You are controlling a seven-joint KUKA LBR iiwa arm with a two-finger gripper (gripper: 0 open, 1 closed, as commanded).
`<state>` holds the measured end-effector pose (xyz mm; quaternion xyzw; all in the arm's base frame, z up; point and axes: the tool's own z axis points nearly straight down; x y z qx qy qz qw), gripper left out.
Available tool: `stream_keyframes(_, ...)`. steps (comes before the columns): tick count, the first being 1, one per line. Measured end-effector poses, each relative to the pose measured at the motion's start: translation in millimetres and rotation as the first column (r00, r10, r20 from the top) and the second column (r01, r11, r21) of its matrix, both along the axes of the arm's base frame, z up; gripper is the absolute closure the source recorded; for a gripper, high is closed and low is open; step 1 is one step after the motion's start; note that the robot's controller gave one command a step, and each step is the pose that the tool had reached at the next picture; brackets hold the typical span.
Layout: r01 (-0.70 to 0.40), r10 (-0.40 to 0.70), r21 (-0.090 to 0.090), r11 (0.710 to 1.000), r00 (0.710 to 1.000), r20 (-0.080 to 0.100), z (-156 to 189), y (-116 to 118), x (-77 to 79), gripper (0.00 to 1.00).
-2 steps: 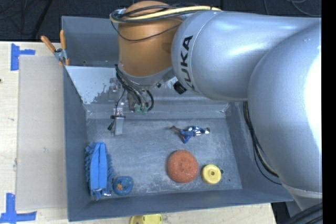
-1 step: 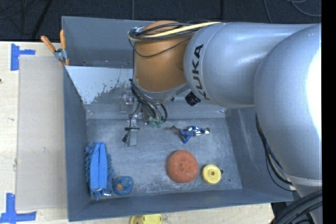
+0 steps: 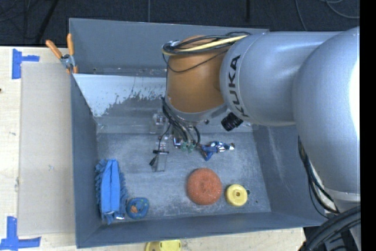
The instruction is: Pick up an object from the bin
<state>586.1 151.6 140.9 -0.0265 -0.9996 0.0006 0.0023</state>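
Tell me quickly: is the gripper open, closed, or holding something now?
Gripper: cannot be told; it is low over the middle of the bin.

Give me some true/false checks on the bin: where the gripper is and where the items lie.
1. The gripper is above bare bin floor, up and left of the orange-red round pad. True.
2. The yellow round thing lies against the bin's left wall. False: it lies near the front right, just beside the pad.
3. The blue cloth thing lies along the left wall. True.
4. The gripper holds the pad. False: the pad lies on the floor, apart from the gripper.
5. A small blue round thing with an orange centre lies next to the blue cloth thing. True.
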Motion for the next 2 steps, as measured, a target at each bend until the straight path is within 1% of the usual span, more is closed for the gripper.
stream_keyframes(1,-0.041,0.041,0.000,0.999,0.999,0.001,28,3,-10.4,0.00)
stream_keyframes(2,-0.050,0.050,0.003,0.999,0.999,0.005,11,-32,-44.1,0.00)
